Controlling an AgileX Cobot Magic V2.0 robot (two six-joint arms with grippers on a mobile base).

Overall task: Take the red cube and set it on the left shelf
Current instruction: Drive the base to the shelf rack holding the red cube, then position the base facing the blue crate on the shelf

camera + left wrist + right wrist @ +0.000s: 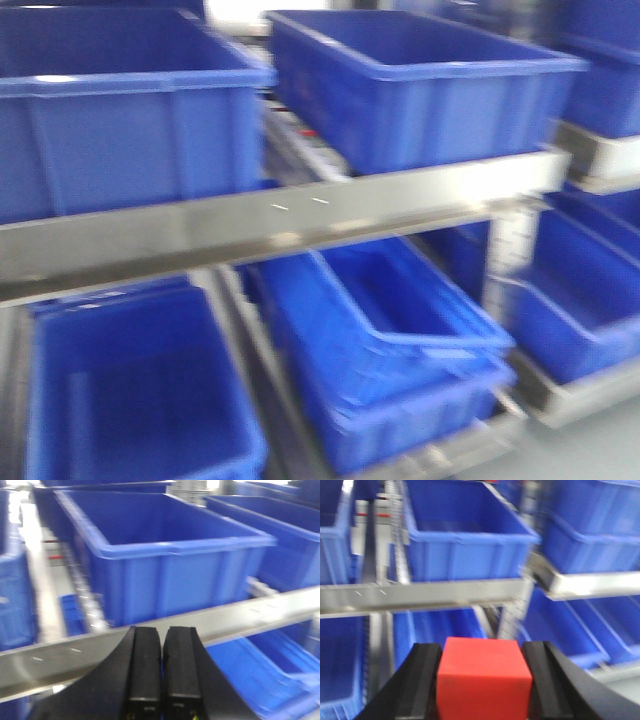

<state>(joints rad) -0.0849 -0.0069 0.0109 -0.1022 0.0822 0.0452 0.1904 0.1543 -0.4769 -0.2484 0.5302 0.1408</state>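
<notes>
Left shelf (300,218) fills view, dead ahead, blue crates (420,80) on both tiers. Right fingers (422,680) pinching red cube (482,680); shelf straight in front, upper crate rim higher. Left fingers (145,665) pressed together, empty. Blurry, so gap to shelf probably short.

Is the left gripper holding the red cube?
No, the left gripper is shut and empty; the red cube is clamped in the right gripper.

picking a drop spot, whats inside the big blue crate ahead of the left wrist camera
The large royal-blue plastic crate shows only bare blue inner walls, with nothing visible inside. Its front wall hides much of the floor from this camera.
</notes>
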